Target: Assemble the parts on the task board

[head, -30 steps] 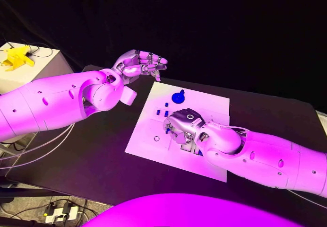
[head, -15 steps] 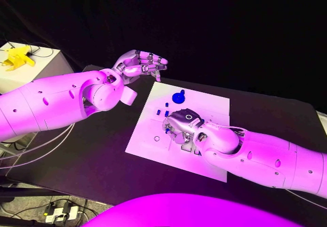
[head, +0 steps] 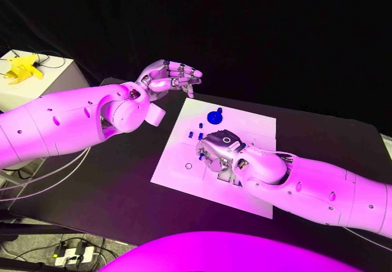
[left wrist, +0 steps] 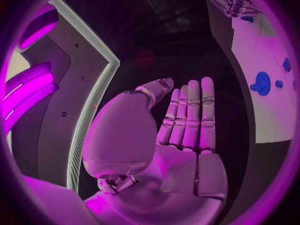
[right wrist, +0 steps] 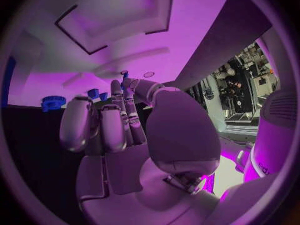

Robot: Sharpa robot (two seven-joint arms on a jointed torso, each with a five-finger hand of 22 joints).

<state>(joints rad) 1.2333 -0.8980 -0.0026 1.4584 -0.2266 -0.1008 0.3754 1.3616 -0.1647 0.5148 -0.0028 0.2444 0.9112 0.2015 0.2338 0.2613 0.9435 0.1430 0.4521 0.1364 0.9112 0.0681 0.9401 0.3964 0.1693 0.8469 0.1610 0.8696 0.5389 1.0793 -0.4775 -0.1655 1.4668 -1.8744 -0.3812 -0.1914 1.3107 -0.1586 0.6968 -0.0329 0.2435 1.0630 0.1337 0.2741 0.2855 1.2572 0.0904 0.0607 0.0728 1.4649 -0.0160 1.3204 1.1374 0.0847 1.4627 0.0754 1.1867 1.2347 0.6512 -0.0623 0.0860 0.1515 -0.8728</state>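
While my right hand (head: 219, 148) hovers low over the task board (head: 245, 122), fingers together on what I cannot tell, I would lower slowly, keeping my empty, straight-fingered left hand (head: 170, 76) clear.

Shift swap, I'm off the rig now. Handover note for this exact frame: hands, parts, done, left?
Left hand: raised off the far left corner of the task board, fingers extended side by side, holding nothing.
Right hand: down over the middle of the board, fingers bent toward its surface; whether it pinches a part cannot be told.
Parts: the round blue gear sits near the board's far edge; small blue pieces lie between it and the right hand.
Done: nothing visibly assembled.
Left: seat the loose pieces; check first what the right hand has under it.
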